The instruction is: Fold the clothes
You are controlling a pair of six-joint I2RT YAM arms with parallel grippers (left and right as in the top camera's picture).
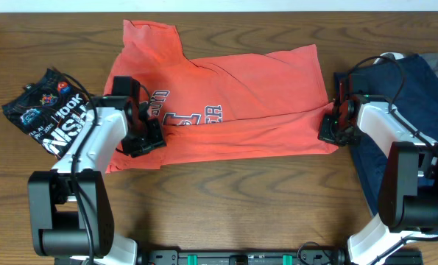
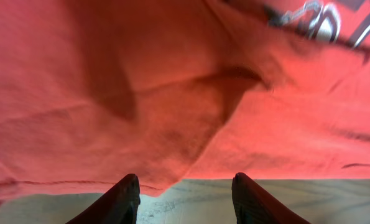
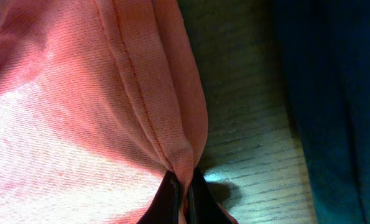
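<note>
the coral-red short-sleeved cotton t-shirt is lying spread across the middle of the brown wooden table, with its white-and-navy chest lettering facing up. the right gripper is pinching the shirt's stitched edge at its right end, with the jaws closed tight on a doubled ridge of cloth just above the wood. the left gripper is sitting low at the shirt's near-left edge, beside the lettering. its jaws are standing about half apart with nothing between them, and the cloth's edge is lying just ahead of the fingertips.

by my reading, the step in hand is getting a matching hold on the left end so both arms can carry the near edge over in one fold. to do it well, the left gripper should be easing forward along the wood until one finger is sliding under the edge. it should then be closing on every layer there, not just on the top sheet. the right grip is looking thin, being only a ridge at the very tips, so any lift should be starting slowly and level on both sides. otherwise the cloth may be slipping out or skewing.

the plain navy-blue garment is lying under the right arm, just beside the pinch. the crumpled black printed tee is resting near the left arm. both arms should be moving clear of these so neither one is getting dragged along.
</note>
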